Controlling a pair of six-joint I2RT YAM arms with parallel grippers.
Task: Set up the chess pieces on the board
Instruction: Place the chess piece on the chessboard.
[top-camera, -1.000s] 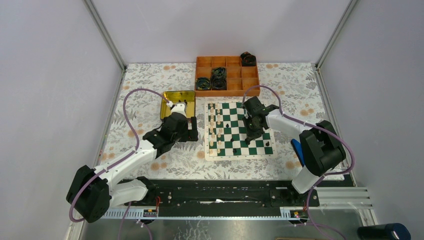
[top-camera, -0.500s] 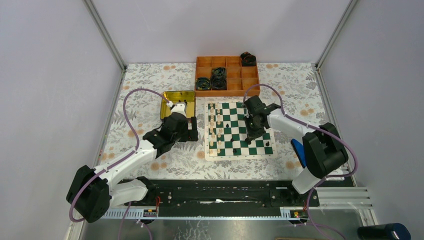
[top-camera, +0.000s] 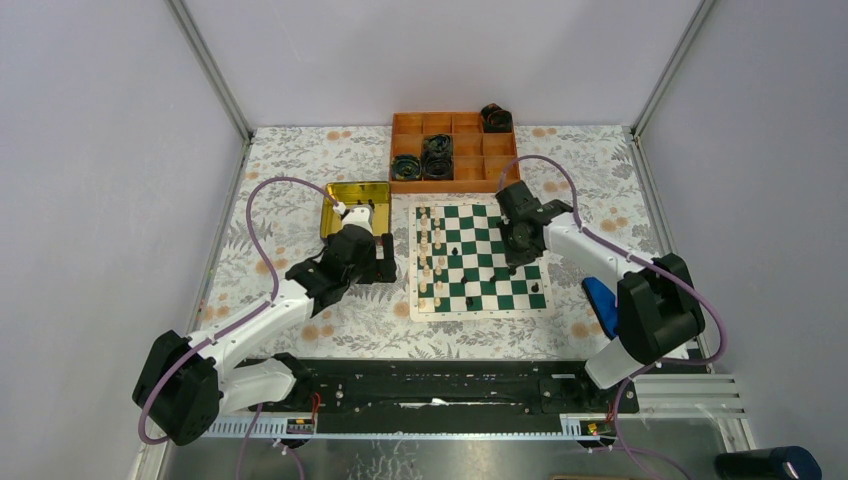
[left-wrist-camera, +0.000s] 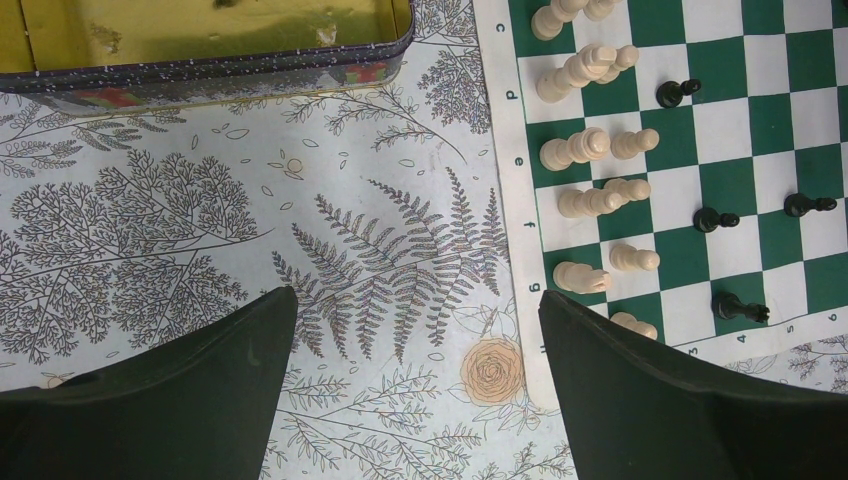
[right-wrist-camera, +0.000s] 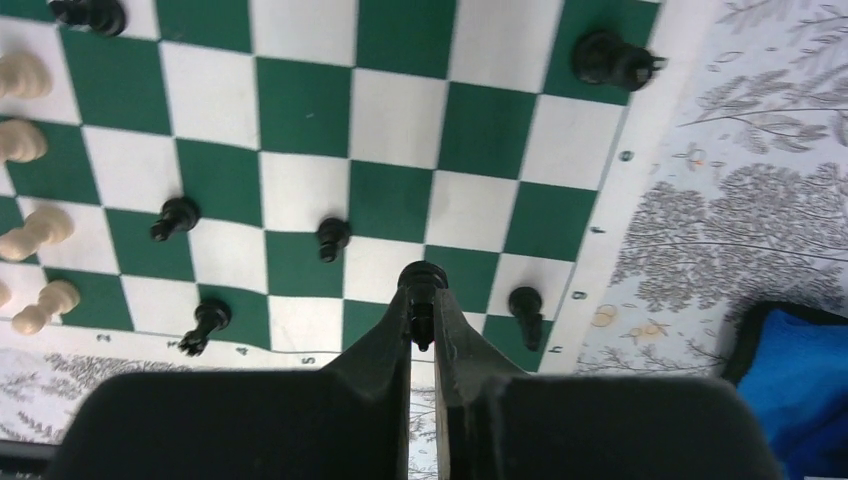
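The board (top-camera: 480, 312) of green and white squares lies mid-table. Cream chess pieces (top-camera: 432, 255) stand in two columns along its left side, and a few black ones (top-camera: 536, 285) are scattered on its right half. My right gripper (top-camera: 517, 250) hangs over the board's right half, shut on a black piece (right-wrist-camera: 423, 283) pinched between its fingertips. Other black pieces (right-wrist-camera: 333, 237) stand on squares below it. My left gripper (left-wrist-camera: 415, 320) is open and empty over the floral cloth, just left of the board's edge (left-wrist-camera: 500, 150), near the cream pieces (left-wrist-camera: 585, 150).
An orange compartment tray (top-camera: 470, 150) with dark cable coils (top-camera: 437, 155) stands behind the board. A shiny yellow tin (top-camera: 345, 195) sits beyond the left gripper. A blue object (top-camera: 597, 300) lies right of the board, under the right arm.
The right gripper's jaws have shut on a black piece, and it has moved slightly back and right over the board. The left arm has not moved.
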